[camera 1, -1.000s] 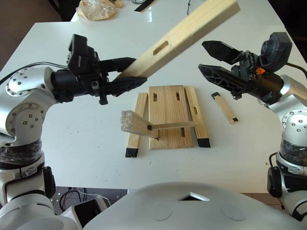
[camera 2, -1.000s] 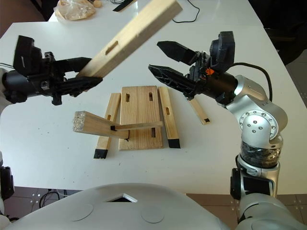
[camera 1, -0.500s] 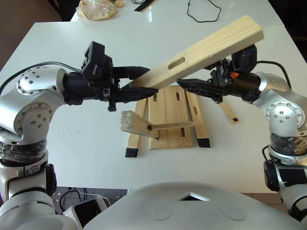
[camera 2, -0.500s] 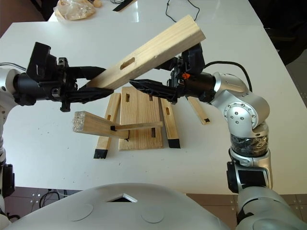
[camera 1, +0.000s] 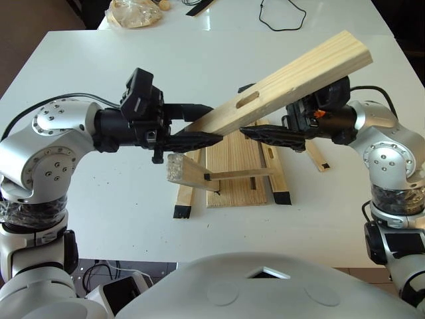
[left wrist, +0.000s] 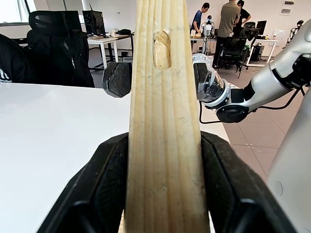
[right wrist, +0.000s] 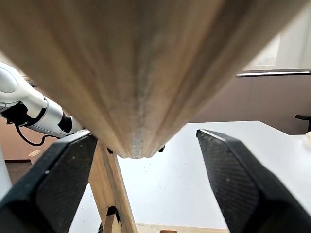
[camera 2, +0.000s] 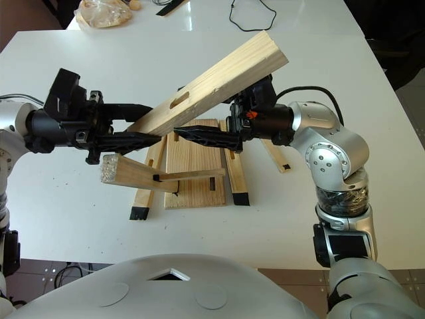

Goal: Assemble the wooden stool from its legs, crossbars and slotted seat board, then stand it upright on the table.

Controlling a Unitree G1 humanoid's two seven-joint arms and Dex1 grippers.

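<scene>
Your left gripper (camera 1: 211, 123) clamps the lower end of a leg (camera 1: 295, 81), slanting it over the seat board (camera 1: 232, 166) at the middle of the tabletop (camera 1: 99, 193), presumably so your right gripper (camera 1: 242, 110), jaws wide apart astride its middle, can close on it.

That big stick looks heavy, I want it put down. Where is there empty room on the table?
The table is bare to the left of the wooden pieces, along the near edge, and on the far side. The middle, under the held leg, is crowded: seat board, two legs, the propped piece and a small crossbar lie close together.
</scene>
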